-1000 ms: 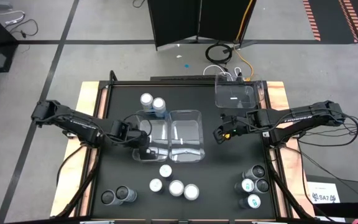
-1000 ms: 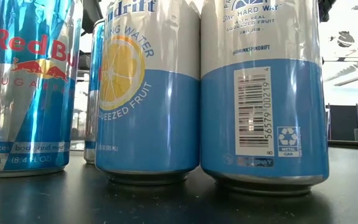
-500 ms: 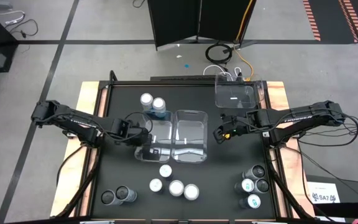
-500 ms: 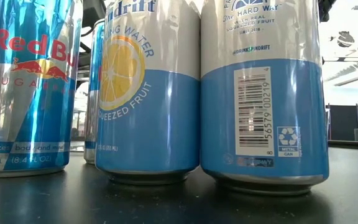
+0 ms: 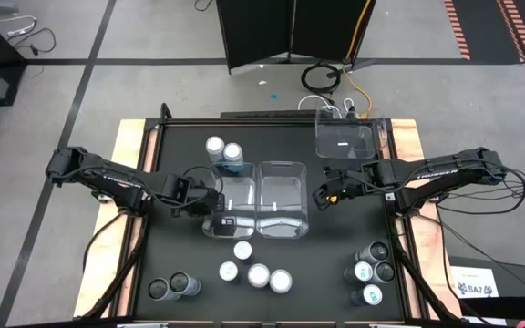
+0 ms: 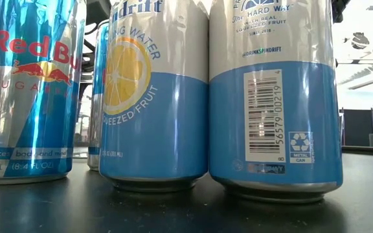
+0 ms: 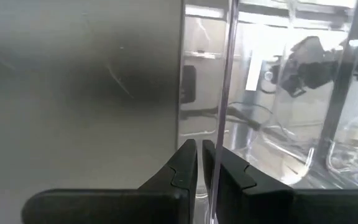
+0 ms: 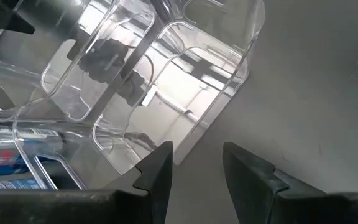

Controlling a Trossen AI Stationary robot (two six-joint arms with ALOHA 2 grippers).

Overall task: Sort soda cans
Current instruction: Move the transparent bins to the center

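Note:
Soda cans stand upright in groups: two (image 5: 223, 150) at the far side, several (image 5: 255, 273) near the middle front, two dark ones (image 5: 171, 288) at the near left, several (image 5: 372, 269) at the near right. The low view shows a blue-silver can (image 6: 28, 90) and two white-and-blue cans (image 6: 154, 97) close up. Two clear bins stand side by side at mid-table. My left gripper (image 5: 215, 210) is shut on the left bin (image 5: 235, 202). My right gripper (image 5: 322, 194) hovers open just right of the right bin (image 5: 283, 199), holding nothing. My left gripper pinches the left bin's thin clear side wall (image 7: 224, 93), on the side toward the table's left, between its two fingers (image 7: 185, 168). The fingers come steeply from above, slanting from the table's left. The bin stands beside the second bin.
A third clear bin (image 5: 344, 138) sits at the far right of the black table top (image 5: 335, 237). Wooden borders run along the table's left and right edges. Bare table lies between the bins and the near can groups.
My left gripper has rolled about its own line while shut on the bin wall and has gone a little toward the table's right. Both clear bins have slid a short way toward the table's right, still side by side.

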